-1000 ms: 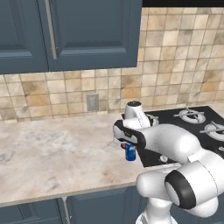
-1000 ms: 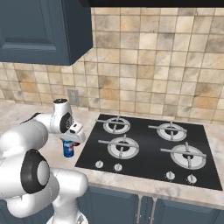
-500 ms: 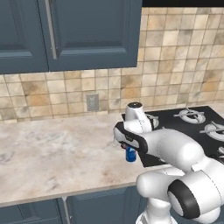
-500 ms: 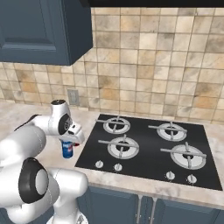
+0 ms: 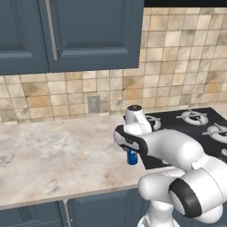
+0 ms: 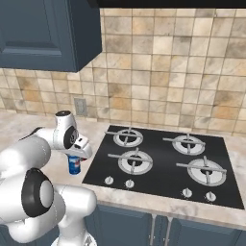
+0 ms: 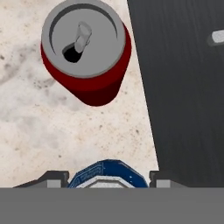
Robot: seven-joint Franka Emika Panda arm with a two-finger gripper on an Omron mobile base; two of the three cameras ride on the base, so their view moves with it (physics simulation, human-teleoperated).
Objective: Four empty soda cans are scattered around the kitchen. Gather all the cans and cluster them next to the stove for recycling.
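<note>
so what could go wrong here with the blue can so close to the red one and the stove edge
1. The blue can sits between the fingers, with the red can upright just ahead on the counter. Pushing forward while setting down could knock the red can over.
2. The stove edge runs right beside both cans. Drifting sideways could land the blue can half on the glass, leaving it tilted.
3. Opening before the blue can touches the counter could let it drop and roll.

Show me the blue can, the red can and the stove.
blue can (image 6: 74, 166), right base view, on its side wall.
red can (image 7: 83, 41), hand view, on its silvery top.
stove (image 6: 158, 161), right base view, on bare black glass.
</note>
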